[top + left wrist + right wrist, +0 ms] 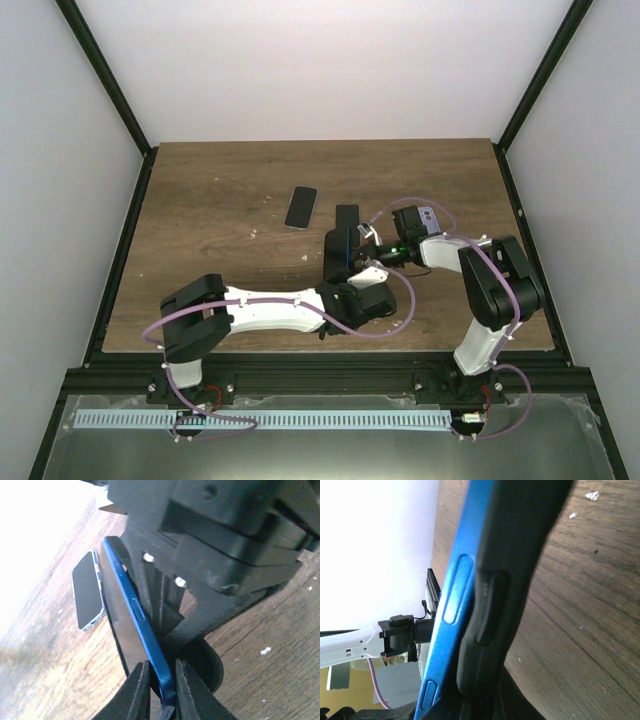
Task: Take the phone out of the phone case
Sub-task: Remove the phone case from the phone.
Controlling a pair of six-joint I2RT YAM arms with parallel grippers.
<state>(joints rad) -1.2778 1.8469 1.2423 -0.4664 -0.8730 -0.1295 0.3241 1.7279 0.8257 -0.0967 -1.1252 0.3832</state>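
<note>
my left gripper (162,680) is clamped on the end of the blue phone (131,600), which stands on edge at the centre of the top view, seemingly partly free of the black phone case (505,580). my right gripper (366,250) sits at the case, but i cannot tell its grip. i'd hold the phone steady and peel the case off sideways, slowly. count: three phones, one of them (300,207) flat on the worktop (220,200) towards upper left, and one case.

Wooden table (200,190), spare phones (300,207), perhaps crumbs (256,236).
</note>
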